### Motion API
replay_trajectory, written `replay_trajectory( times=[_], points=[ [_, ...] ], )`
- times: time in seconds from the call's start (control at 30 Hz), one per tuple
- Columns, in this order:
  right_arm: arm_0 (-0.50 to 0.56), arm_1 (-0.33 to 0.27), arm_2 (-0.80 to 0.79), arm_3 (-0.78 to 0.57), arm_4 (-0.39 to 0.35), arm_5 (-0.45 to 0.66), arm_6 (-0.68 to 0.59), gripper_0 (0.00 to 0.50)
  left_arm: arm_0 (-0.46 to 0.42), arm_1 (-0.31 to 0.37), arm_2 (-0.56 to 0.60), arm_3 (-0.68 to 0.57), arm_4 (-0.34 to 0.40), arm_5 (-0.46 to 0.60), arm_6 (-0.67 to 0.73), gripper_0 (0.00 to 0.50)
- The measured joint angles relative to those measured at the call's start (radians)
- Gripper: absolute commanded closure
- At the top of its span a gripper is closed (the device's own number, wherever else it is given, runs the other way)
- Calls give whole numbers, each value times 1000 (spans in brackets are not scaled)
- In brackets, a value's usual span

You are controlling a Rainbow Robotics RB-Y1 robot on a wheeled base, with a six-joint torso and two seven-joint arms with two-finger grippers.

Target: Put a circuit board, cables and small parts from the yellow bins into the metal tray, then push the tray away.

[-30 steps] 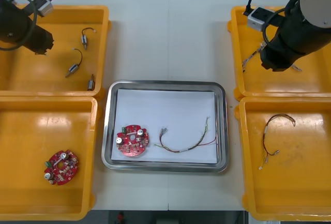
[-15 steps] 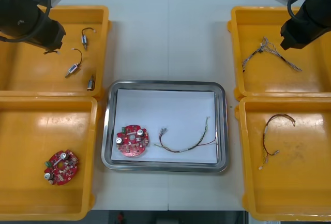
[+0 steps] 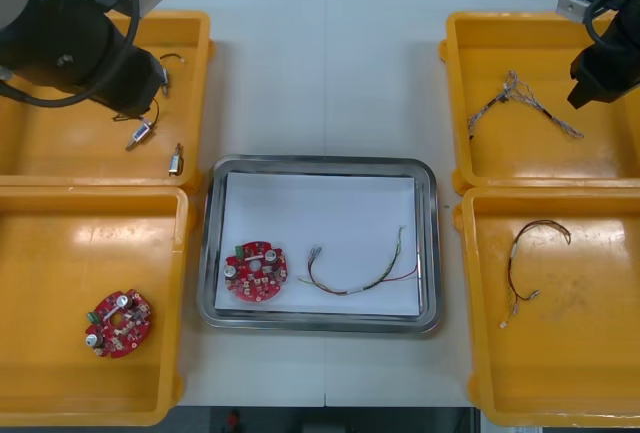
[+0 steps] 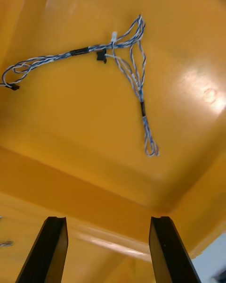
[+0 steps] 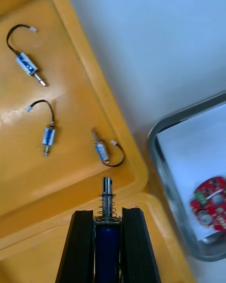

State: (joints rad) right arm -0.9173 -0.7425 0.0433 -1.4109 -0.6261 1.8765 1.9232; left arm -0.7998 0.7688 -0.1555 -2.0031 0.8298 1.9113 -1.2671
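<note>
Left pincer is clenched on a small metal part, whose spring and pin poke out past the fingertips. Just beyond the tips is the left yellow bin with three more lying on its floor: nearest loose part, middle loose part, farthest loose part, all apart from each other. Off to one side of this pincer, past the bin wall, is bare tabletop and the metal tray, white inside, holding a red circuit board. Front view shows a thin cable in the tray too, beside the board, not touching.

Right pincer is released, fingers apart with nothing between. Well beyond its tips, a twisted blue and white cable lies on the right yellow bin floor.
</note>
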Motion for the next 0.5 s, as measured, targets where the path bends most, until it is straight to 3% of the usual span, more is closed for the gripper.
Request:
replay_trajectory(
  times=[0.1,0.23,0.33,0.5],
  points=[
    [-4,-5,0,7,0,-32,145,0,0,-16,-40,-43,0,0,194,500],
    [-22,-9,0,78,-8,-104,171,0,0,-34,-113,-72,-4,1,428,500],
    [-61,-9,0,202,-10,-149,185,0,0,-46,-177,-77,-23,1,462,499],
    [-149,-9,0,442,-5,-234,339,0,0,-68,-304,-77,-107,-36,463,499]
  ],
)
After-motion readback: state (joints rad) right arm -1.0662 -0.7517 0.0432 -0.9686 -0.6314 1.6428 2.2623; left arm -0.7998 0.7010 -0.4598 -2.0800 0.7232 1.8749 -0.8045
